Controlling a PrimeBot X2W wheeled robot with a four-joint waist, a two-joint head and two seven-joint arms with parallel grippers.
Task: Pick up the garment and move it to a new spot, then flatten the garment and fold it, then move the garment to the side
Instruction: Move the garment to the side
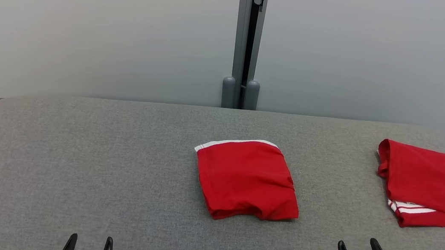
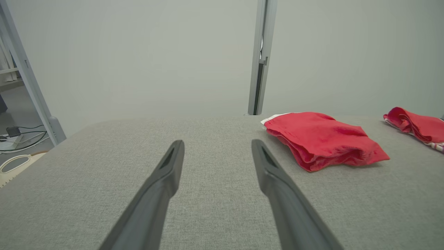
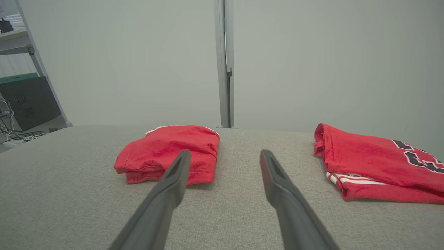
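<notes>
The garment (image 1: 246, 180) lies folded at the middle of the worktop (image 1: 72, 157) in the head view; a jersey (image 1: 425, 186) sits at the right edge. Left wrist view: our left gripper (image 2: 216, 146) gapes empty. Right wrist view: our right gripper (image 3: 224, 156) likewise. Folding looks done; next we pinch all layers and carry it aside.

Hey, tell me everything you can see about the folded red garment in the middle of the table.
The folded red garment looks like soft knit cloth, stacked in several layers into a rough rectangle, with a white band along its far edge. Its near edge is rumpled and bulges a little. It lies near the middle of the gray fabric-covered table and touches nothing else. The red numbered jersey lies apart from it, toward the robot's right.
</notes>
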